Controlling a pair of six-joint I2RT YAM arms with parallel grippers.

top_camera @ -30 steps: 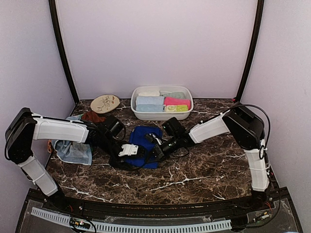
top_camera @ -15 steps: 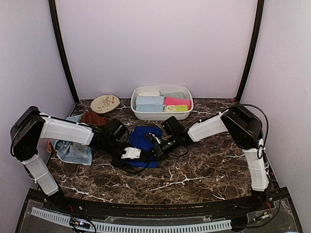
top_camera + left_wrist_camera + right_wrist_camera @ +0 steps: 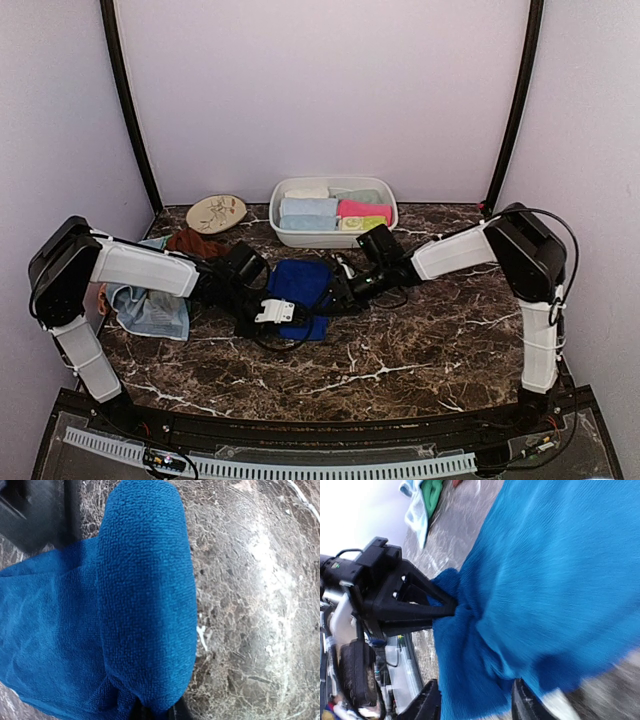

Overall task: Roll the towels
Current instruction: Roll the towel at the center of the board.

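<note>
Left wrist view: my left claw point(image 3: 455, 608) pinches the rolled edge of the royal blue towel point(image 3: 145, 605) on the marble table point(image 3: 430, 340), right claw point(image 3: 476, 702) parted astride it, so I should turn evenly, keeping the roll tight.

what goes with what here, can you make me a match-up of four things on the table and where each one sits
Things:
1. royal blue towel
2. pink towel
3. cream plate
4. rust-brown towel

Places:
a. far left, by the back wall
b. inside the white tub
c. middle of the marble table, pinched by the left gripper
d. on the left, just in front of the plate

Pairs: 1-c, 2-b, 3-a, 4-d
</note>
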